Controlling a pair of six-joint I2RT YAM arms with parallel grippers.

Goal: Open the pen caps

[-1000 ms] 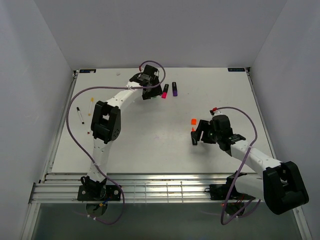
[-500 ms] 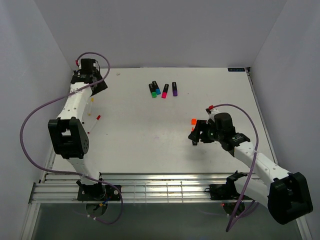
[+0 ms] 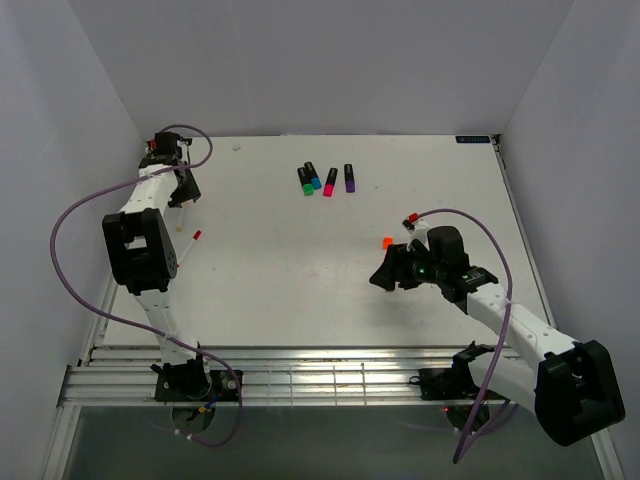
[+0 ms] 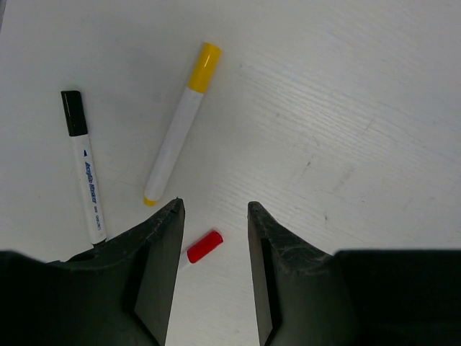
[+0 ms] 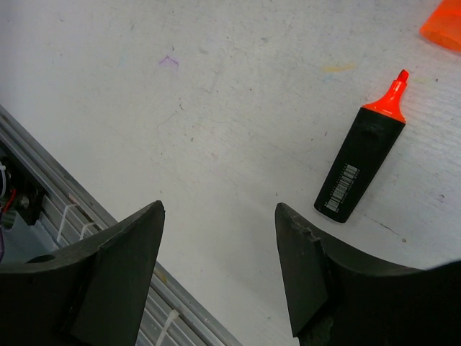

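While the left pincer [image 4: 214, 209] is hovering released and empty over the table's [image 3: 270, 290] far-left corner, likely targeting the thin pens [image 4: 169, 144], a fitted red cap [image 4: 204, 246] is lying beneath it near a fitted black cap [image 4: 72, 113]. Four fitted chunky caps [image 3: 328, 190] are sitting by the far edge. The right pincer [image 5: 218, 209], spread empty, is hanging beside the bared orange marker [image 5: 360, 169], its orange cap [image 5: 443, 29] lying apart.

Pen caps on the white table, the orange one off.
The green cap [image 3: 307, 190], blue cap [image 3: 317, 184], pink cap [image 3: 328, 190] and purple cap [image 3: 350, 186] are fitted on black markers [image 3: 348, 170] laid side by side. The orange cap [image 3: 387, 241] lies loose. The black cap [image 4: 72, 113] and yellow cap [image 4: 205, 58] are seated on thin pens [image 4: 169, 144], with the red cap [image 4: 204, 246] seated on another nearby.
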